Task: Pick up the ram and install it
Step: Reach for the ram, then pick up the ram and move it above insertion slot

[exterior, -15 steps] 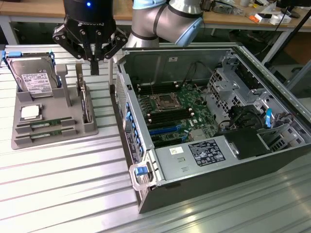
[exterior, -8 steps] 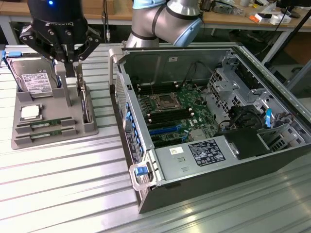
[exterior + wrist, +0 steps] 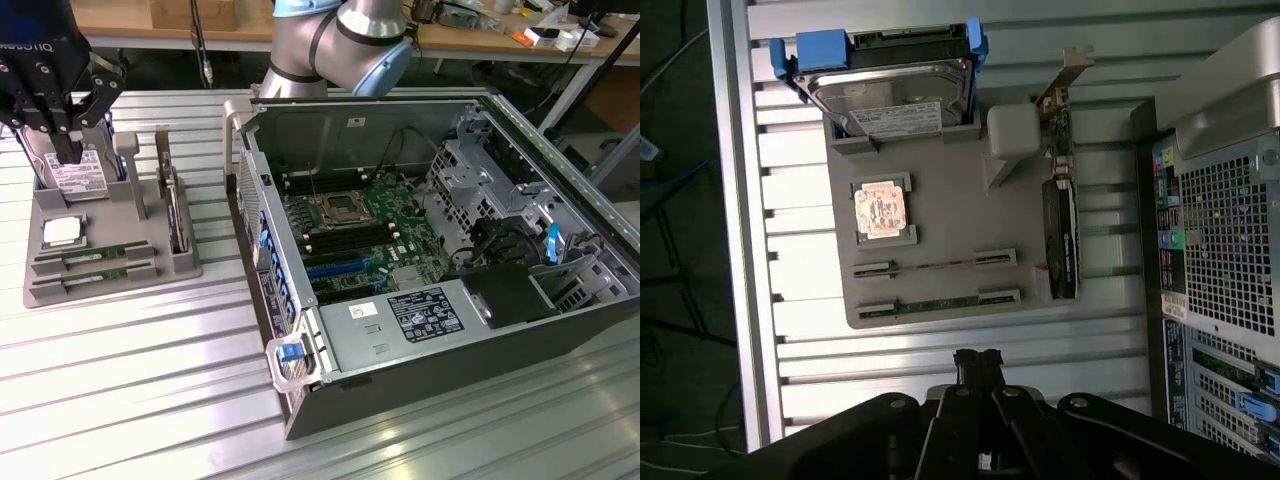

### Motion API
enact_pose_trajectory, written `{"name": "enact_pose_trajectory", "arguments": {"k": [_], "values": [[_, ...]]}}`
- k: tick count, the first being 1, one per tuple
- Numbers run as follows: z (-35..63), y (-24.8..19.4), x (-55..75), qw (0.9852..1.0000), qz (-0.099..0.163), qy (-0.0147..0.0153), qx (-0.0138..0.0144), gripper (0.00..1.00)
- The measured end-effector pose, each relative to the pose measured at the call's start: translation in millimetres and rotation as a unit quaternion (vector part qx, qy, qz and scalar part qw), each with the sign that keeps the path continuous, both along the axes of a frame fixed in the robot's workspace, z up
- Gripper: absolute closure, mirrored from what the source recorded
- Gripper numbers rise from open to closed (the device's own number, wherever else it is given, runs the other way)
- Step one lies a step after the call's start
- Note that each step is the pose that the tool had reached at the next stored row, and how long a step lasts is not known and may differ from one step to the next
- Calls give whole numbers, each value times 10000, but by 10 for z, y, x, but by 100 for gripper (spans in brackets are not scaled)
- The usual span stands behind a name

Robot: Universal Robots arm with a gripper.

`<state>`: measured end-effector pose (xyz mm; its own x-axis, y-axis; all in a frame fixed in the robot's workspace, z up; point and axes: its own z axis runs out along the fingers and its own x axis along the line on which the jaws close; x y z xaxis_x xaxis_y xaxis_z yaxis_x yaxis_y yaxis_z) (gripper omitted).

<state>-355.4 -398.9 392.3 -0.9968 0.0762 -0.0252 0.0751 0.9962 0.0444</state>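
The ram (image 3: 97, 257) (image 3: 936, 266) is resting on its edge in a slot of a grey tray (image 3: 110, 292) (image 3: 950, 220). A second green stick (image 3: 97, 276) (image 3: 936, 300) is sitting in the slot just beside it. Neither stick is touching the jaws.

The gripper (image 3: 67, 155) (image 3: 977, 360) is hanging with its fingers pointing straight down toward the tray. Its jaws are pressed tightly together and are gripping nothing. Both sticks are lying below the fingertips and well apart from them.

In the wrist view, the two sticks are the tray items lying closest to the fingertips. A square processor chip (image 3: 62, 232) (image 3: 881, 208) is sitting beyond them. A hard drive (image 3: 75, 172) (image 3: 890, 90) with blue rails is standing farthest away. In the exterior view, the black fingers are showing in front of that hard drive.

A dark expansion card (image 3: 177, 215) (image 3: 1061, 240) is standing upright at the side of the tray.

The arm (image 3: 340, 40) is reaching in from behind an open computer case (image 3: 420, 110) (image 3: 1225, 220). The case is lying on a ribbed metal table (image 3: 150, 380), off to the side of the jaws.
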Motion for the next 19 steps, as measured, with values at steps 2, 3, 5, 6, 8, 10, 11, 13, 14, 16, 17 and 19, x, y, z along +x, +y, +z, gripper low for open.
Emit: {"name": "enact_pose_trajectory", "arguments": {"k": [2,3,5,6,8,10,11,13,14,16,17,19], "values": [[0,0,0,10000,0,0,0,90],[0,0,0,10000,0,0,0,90],[0,0,0,10000,0,0,0,90],[0,0,0,10000,0,0,0,90],[0,0,0,10000,0,0,0,90],[0,0,0,10000,0,0,0,90],[0,0,0,10000,0,0,0,90],[0,0,0,10000,0,0,0,90],[0,0,0,10000,0,0,0,90],[0,0,-1,10000,51,0,0,90],[0,0,-1,9998,177,1,0,90],[0,0,-1,9989,467,0,0,90]]}}
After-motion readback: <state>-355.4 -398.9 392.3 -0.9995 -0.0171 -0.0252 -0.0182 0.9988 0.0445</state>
